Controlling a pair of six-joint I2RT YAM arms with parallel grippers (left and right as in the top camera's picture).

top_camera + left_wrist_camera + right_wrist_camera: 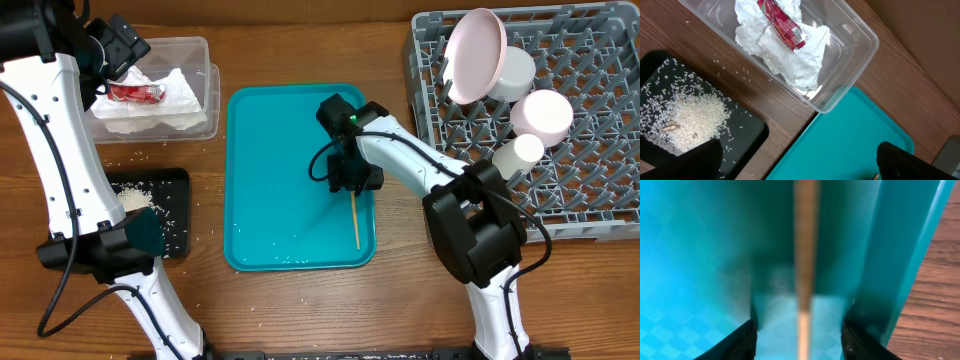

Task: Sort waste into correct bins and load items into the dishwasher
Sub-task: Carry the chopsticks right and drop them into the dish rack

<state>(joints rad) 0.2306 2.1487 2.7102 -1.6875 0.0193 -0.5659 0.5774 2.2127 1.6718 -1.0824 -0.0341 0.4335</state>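
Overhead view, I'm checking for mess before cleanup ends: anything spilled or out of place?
Yes. Loose rice grains lie scattered on the wooden table between the clear tub and the black tray, outside either bin. A few white specks dot the teal tray too.

right tool (353, 190) over chopstick (355, 222) on teal tray (270, 180) | red wrapper (135, 92) in tub (212, 90)
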